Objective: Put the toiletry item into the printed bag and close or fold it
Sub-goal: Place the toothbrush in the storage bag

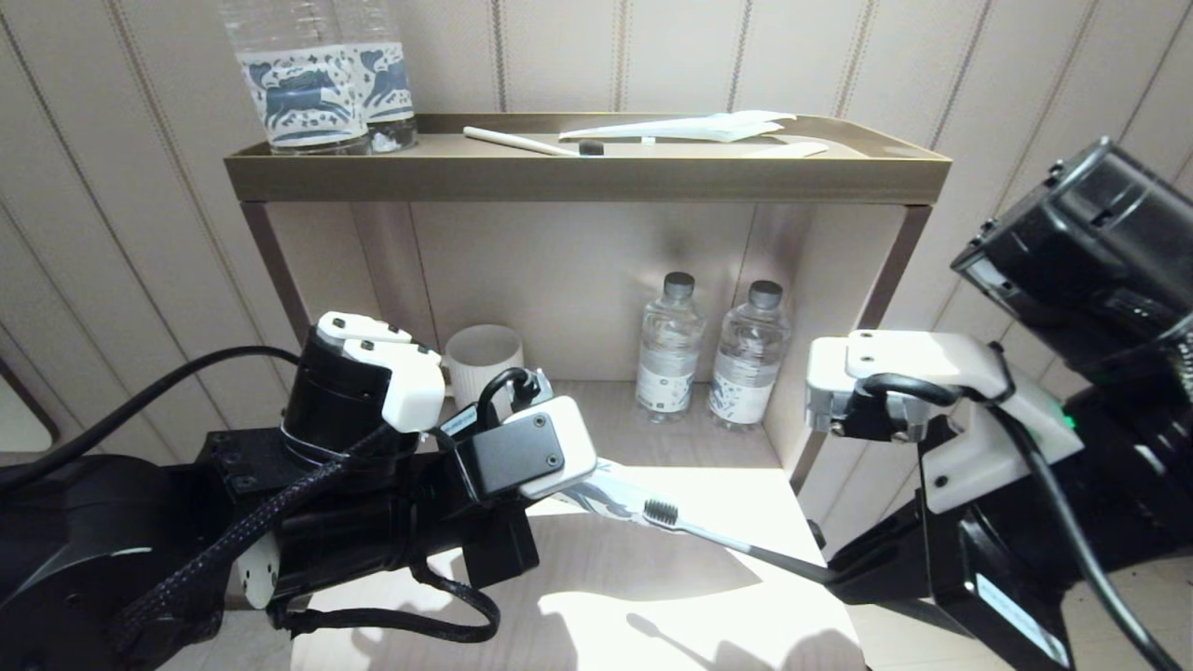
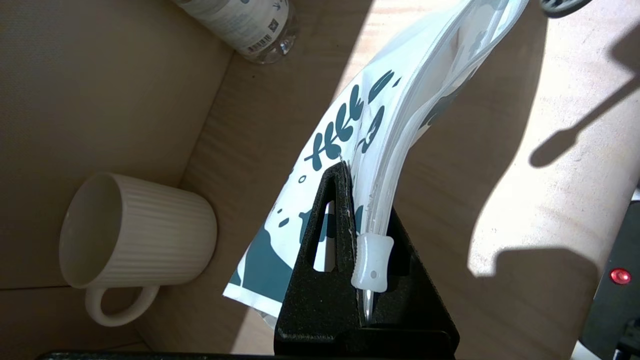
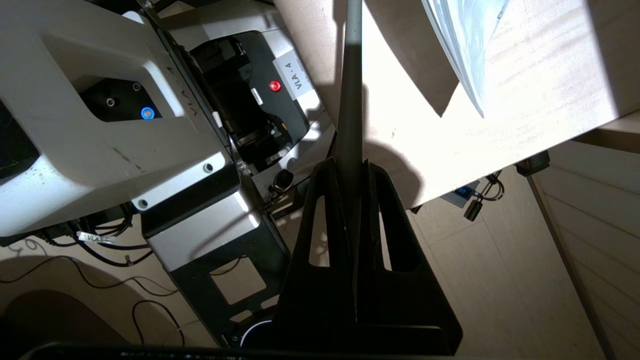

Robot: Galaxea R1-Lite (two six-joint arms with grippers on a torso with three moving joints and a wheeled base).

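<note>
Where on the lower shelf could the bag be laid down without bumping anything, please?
The front of the lower shelf, sunlit and bare, lies free under the toothbrush and printed bag. The back is crowded: a mug in the left corner and two water bottles toward the right wall.

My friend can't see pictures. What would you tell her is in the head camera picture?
Two robot arms meet over a pale wooden shelf: the left gripper holds a printed bag, and the right gripper holds a toothbrush with its bristles at the bag's mouth. Behind stand a white mug and two water bottles.
</note>
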